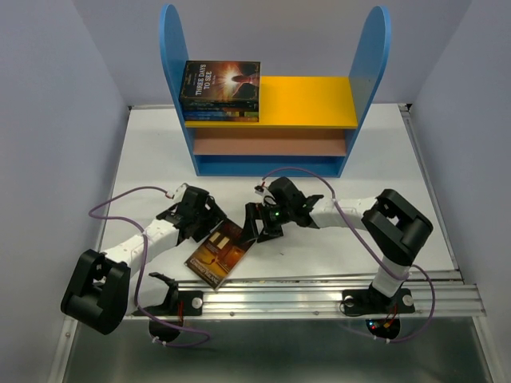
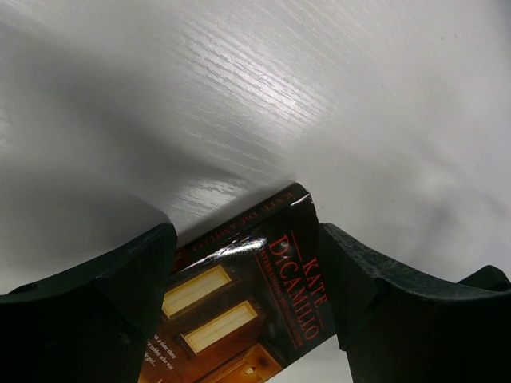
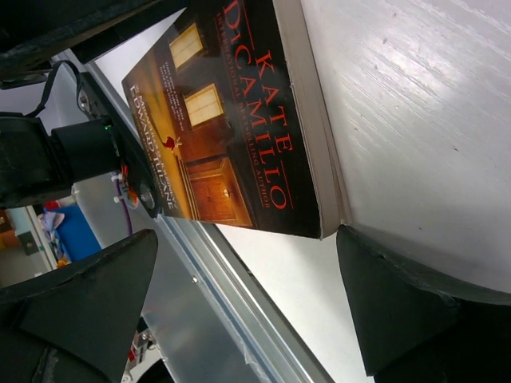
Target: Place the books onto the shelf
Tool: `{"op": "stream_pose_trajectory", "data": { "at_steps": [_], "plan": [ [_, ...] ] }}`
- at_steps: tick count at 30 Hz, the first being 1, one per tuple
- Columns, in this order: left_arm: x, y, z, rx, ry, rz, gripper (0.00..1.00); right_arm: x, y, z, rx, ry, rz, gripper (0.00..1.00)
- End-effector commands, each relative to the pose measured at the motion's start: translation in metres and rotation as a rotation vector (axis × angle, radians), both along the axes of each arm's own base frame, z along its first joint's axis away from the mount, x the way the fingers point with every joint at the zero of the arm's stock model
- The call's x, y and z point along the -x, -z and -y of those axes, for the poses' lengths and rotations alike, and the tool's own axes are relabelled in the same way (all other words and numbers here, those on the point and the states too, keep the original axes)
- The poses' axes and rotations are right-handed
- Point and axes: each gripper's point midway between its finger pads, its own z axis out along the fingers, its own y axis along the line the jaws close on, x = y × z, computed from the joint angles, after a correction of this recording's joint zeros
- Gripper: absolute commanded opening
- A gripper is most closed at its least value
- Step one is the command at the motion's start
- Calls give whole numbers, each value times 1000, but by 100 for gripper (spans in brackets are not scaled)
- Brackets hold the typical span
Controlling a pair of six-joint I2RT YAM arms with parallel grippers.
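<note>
One Kate DiCamillo paperback (image 1: 215, 252) lies flat on the white tabletop (image 1: 144, 167), near its front edge. Left fingers (image 2: 88, 303) stand spread around its spine-side corner; whether they touch it cannot be told. Right fingers (image 3: 415, 311) gape wide, released, just beside its opposite side. Farther back, a stack of books (image 1: 219, 84) lies on the shelf's (image 1: 363, 72) yellow upper board.

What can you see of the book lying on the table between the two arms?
The book is a thin, glossy paperback: dark cover with lit yellow windows, a brown door, red lettering reading Kate DiCamillo, and pale page edges. It lies flat, cover up, slanted on the white table near its front edge. The left tool straddles one end, fingers close by the spine and the short top edge; whether it grips cannot be told. The open right tool hangs beside one corner.
</note>
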Motion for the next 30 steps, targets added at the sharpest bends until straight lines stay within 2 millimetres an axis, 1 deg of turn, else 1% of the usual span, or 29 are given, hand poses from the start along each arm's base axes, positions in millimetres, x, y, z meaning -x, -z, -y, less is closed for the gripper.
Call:
{"op": "stream_pose_trajectory", "data": {
  "at_steps": [1,7,10,11,13,14,18,19,20,22,24,25,26,28,29,30],
  "plan": [
    [5,2,-8,-33,-12,-10,84,-7,-38,-23,-117,-41,108,100],
    [5,2,-7,-32,-12,-12,84,-9,-51,-30,-163,-59,130,99],
    [5,2,-7,-32,-12,-12,84,-10,-52,-34,-175,-65,133,93],
    [5,2,-7,-31,-13,-12,84,-11,-52,-34,-177,-65,136,87],
    [6,2,-7,-27,-11,-12,84,-13,-55,-36,-186,-59,144,80],
    [6,2,-7,-25,-10,-12,84,-15,-56,-37,-185,-52,149,73],
    [6,1,-5,-19,-6,-8,84,-21,-46,-38,-157,-22,132,59],
    [7,1,-6,-19,-8,-9,84,-21,-38,-37,-132,-13,112,56],
    [6,0,-6,-17,-9,-5,84,-21,-35,-37,-123,-9,104,47],
    [6,-1,-5,-14,-10,-3,84,-23,-25,-34,-82,7,90,38],
    [5,-3,-5,-13,-5,3,84,-23,-21,-33,-65,10,83,20],
    [4,-4,-4,-11,-1,6,84,-23,-20,-33,-61,7,83,10],
    [2,-8,-3,-6,5,21,84,-24,-22,-33,-62,12,87,1],
    [0,-13,-1,0,16,40,85,-28,-22,-30,-45,23,119,1],
    [-3,-20,1,14,24,68,87,-30,-28,-30,-50,26,141,1],
    [-5,-24,3,20,36,85,93,-33,-29,-28,-44,33,168,1]
  ]
}}
